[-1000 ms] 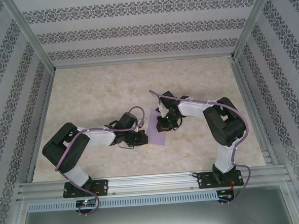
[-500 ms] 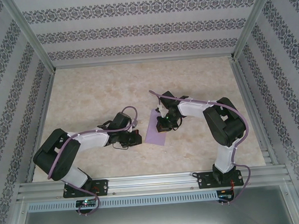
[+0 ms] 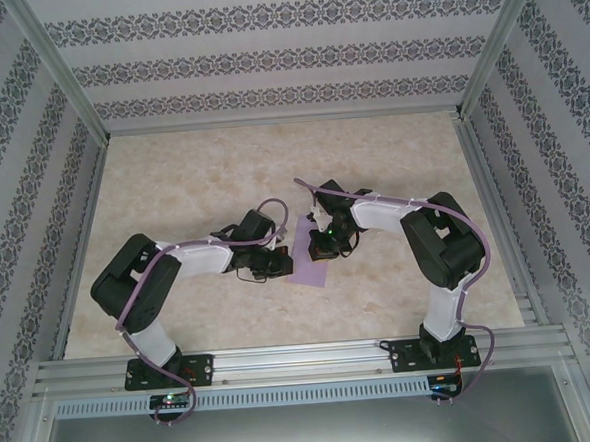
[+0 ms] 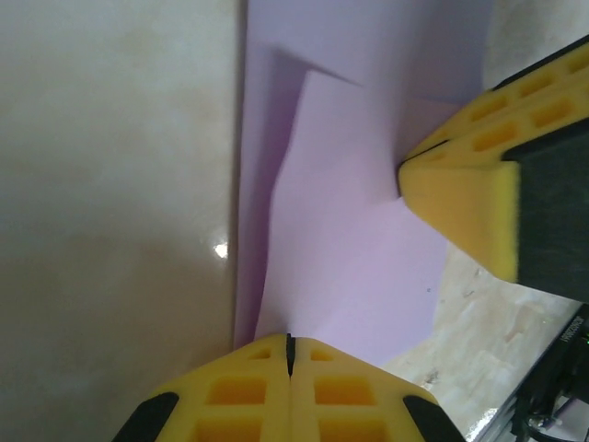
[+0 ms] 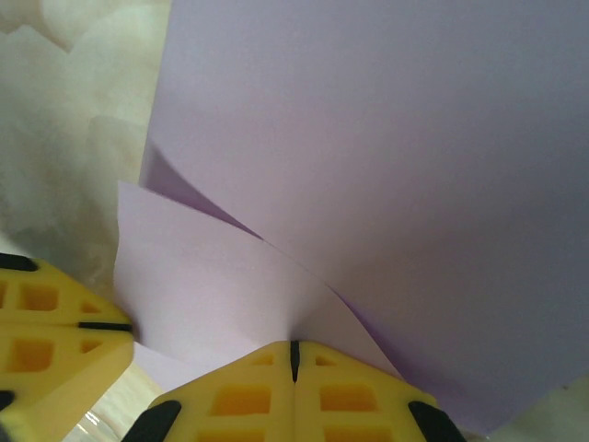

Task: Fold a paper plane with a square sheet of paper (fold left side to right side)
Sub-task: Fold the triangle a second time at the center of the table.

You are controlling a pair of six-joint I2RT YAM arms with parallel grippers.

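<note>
The square sheet of paper point(image 3: 308, 268) is lilac and lies partly folded over on the marble table, between the two arms. My left gripper point(image 3: 282, 266) is shut, its yellow tips point(image 4: 289, 339) resting on the paper's point(image 4: 354, 230) left edge. A folded flap lies over the lower layer there. My right gripper point(image 3: 321, 247) is shut too, its tips point(image 5: 294, 348) pressing down on the flap of the paper point(image 5: 396, 157). The right fingers point(image 4: 465, 198) show in the left wrist view, and the left fingers point(image 5: 55, 345) in the right wrist view. Neither gripper visibly holds the paper between its jaws.
Bare marble table point(image 3: 193, 187) stretches beyond and to both sides of the paper. Patterned walls with aluminium posts enclose it. A metal rail point(image 3: 303, 359) carrying both arm bases runs along the near edge.
The left arm pulled back to the left off the paper, then came right again onto its left edge. The right arm and the paper stayed put.
</note>
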